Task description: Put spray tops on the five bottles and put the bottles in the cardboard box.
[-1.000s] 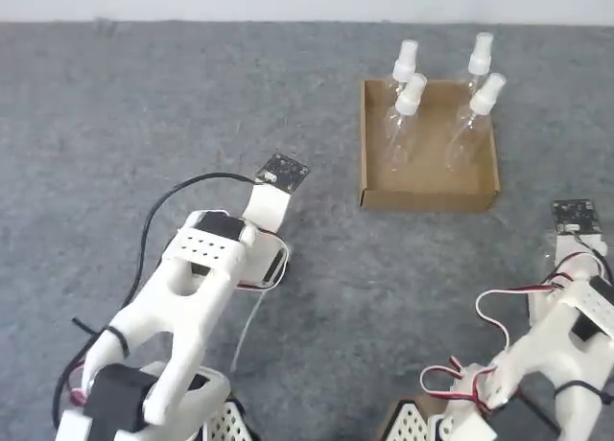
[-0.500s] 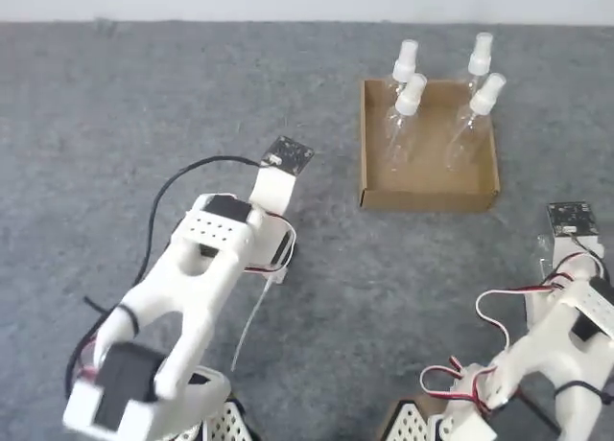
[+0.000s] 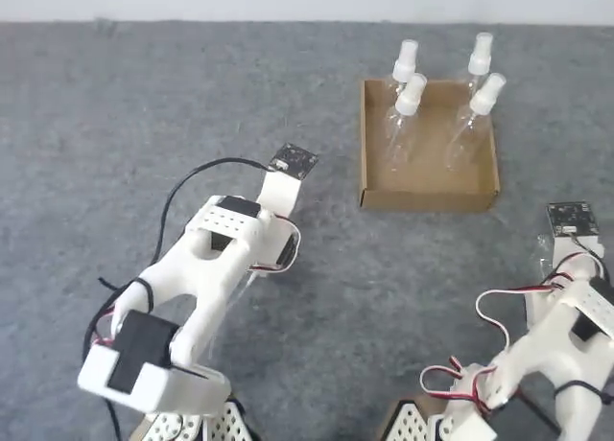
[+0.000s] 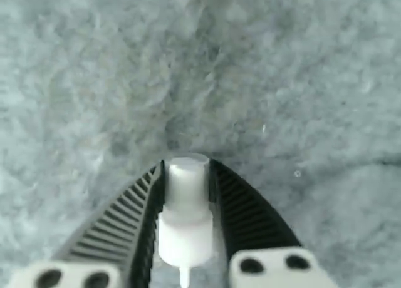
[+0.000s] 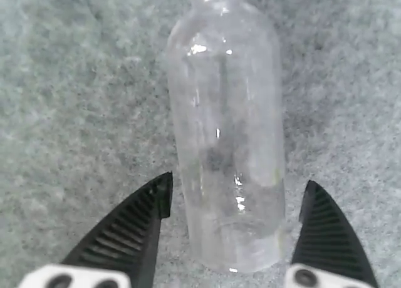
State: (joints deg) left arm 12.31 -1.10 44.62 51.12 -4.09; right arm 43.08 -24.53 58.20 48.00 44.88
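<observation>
**Spray top held, one bottle outside the box**

My left arm [image 3: 223,257] has swung forward over the carpet [image 3: 106,125] in the past second. My left gripper [image 4: 186,166] is clamped on a spray top [image 4: 185,222]. My right gripper [image 5: 238,180] stands apart around a clear bottle [image 5: 225,113] (lying on the carpet). The cardboard box [image 3: 429,199] holds four capped bottles [image 3: 400,139].

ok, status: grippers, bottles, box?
Left gripper shut on spray top. Right gripper open, straddling bottle on carpet. Four capped bottles in cardboard box.
</observation>
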